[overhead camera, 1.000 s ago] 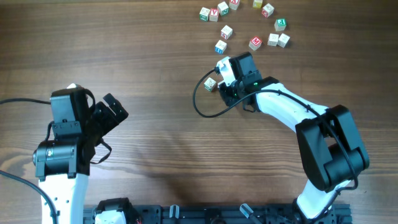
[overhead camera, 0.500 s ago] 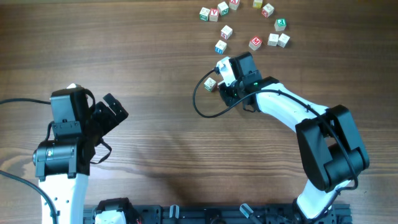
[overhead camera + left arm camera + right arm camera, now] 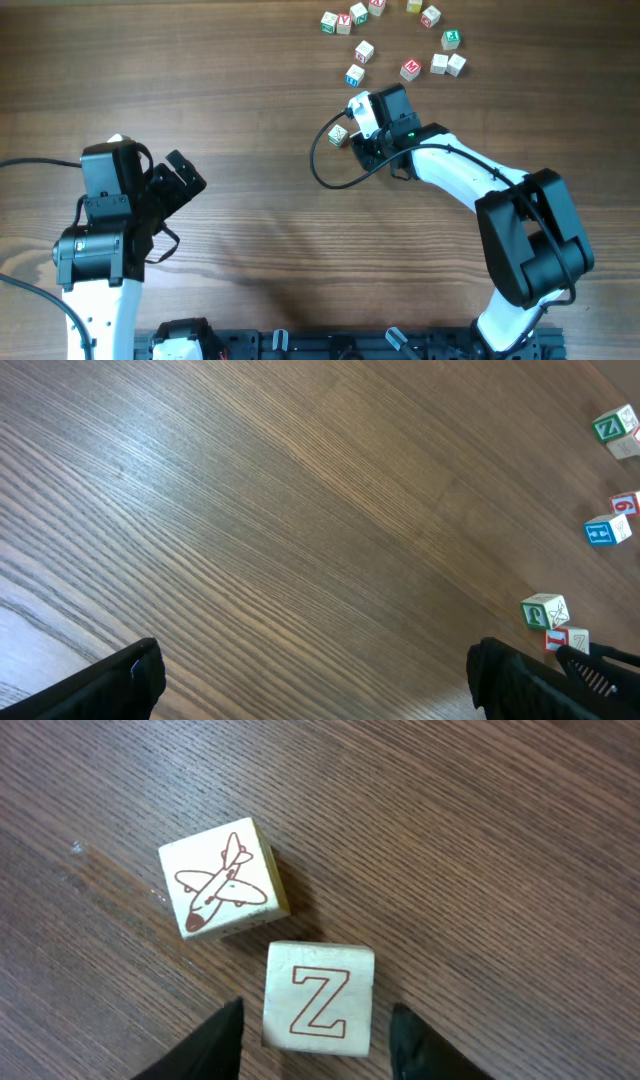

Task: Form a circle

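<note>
white arms [image 3: 452,168], black joints, cables [image 3: 313,165]

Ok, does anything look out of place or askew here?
Two cubes sit apart from the group farther up the table. The Z cube lies between the fingers of the open right tool. The airplane cube is close beside it, turned askew to the Z cube. Nothing looks damaged.

Brown wood-grain table [image 3: 220,80], letter cubes [image 3: 410,69] clustered near far edge, airplane cube [image 3: 222,877] beside Z cube [image 3: 320,998]
</note>
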### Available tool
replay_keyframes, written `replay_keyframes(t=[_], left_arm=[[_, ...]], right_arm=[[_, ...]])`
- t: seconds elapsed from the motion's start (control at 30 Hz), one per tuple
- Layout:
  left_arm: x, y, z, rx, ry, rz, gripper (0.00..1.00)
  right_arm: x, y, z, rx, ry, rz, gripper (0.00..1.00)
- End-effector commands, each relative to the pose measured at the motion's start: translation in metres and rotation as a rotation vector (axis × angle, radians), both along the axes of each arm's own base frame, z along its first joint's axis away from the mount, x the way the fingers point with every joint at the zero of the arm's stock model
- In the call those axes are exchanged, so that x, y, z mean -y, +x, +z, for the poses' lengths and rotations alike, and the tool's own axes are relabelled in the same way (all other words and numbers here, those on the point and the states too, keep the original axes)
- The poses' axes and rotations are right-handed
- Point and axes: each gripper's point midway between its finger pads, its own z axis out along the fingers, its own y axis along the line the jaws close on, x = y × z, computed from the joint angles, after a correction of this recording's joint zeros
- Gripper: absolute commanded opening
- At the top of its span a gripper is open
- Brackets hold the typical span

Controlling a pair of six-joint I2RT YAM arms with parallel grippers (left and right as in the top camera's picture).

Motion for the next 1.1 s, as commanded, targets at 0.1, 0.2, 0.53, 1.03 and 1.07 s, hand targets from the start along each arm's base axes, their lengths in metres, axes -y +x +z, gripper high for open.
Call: replay_keyframes(t=[0.1, 0.2, 0.53, 1.03, 1.07], left_arm=[[-0.004, 0.000, -0.001, -0.002, 0.006, 0.018, 1.00], [-0.004, 0.000, -0.001, -0.002, 0.006, 0.018, 1.00], [-0.004, 0.000, -0.001, -0.002, 0.006, 0.018, 1.00], [-0.004, 0.000, -0.001, -0.002, 0.006, 0.018, 1.00], [-0.004, 0.000, -0.001, -0.002, 0.006, 0.018, 1.00]], right_arm=[[-0.003, -0.004, 0.041, 0.021, 0.080, -0.069, 0.65], [0.004, -0.002, 0.071, 0.069, 0.106, -0.140, 0.74], [0.039, -0.004, 0.100, 0.092, 0.101, -0.398, 0.52], [0.074, -0.023, -0.025, -0.244, 0.084, -1.012, 0.04], [0.076, -0.024, -0.020, -0.254, 0.101, -1.025, 0.04]])
